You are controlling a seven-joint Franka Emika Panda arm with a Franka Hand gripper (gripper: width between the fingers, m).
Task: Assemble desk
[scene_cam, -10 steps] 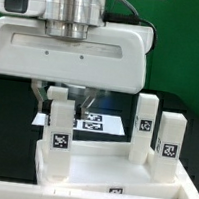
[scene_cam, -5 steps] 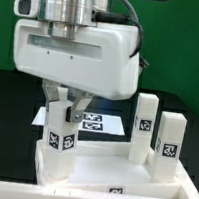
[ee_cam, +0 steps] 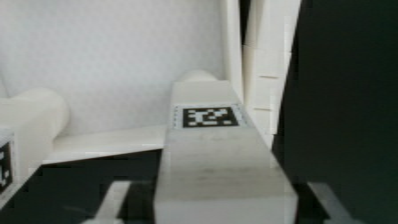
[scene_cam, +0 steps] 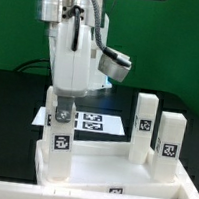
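Observation:
The white rimmed desk panel (scene_cam: 108,175) lies at the front of the table. Four white tagged legs stand on it: two at the exterior view's left (scene_cam: 60,145) and two at the right (scene_cam: 143,123) (scene_cam: 168,146). My gripper (scene_cam: 63,109) comes down from above and is shut on the top of the front left leg. The hand is turned edge-on to the camera. In the wrist view that leg (ee_cam: 214,150) runs between my fingers (ee_cam: 118,200), its tag facing the camera, with the gripper (ee_cam: 217,208) around it. The fourth leg is just behind the held one.
The marker board (scene_cam: 97,121) lies flat on the black table behind the panel. A green wall closes the back. In the wrist view a white panel surface (ee_cam: 107,60) and another upright white part (ee_cam: 267,50) lie beyond the held leg.
The hand has turned about a quarter turn around the vertical axis, from broadside to edge-on, over the front left leg. The leg stays in its corner. The other legs have not moved.

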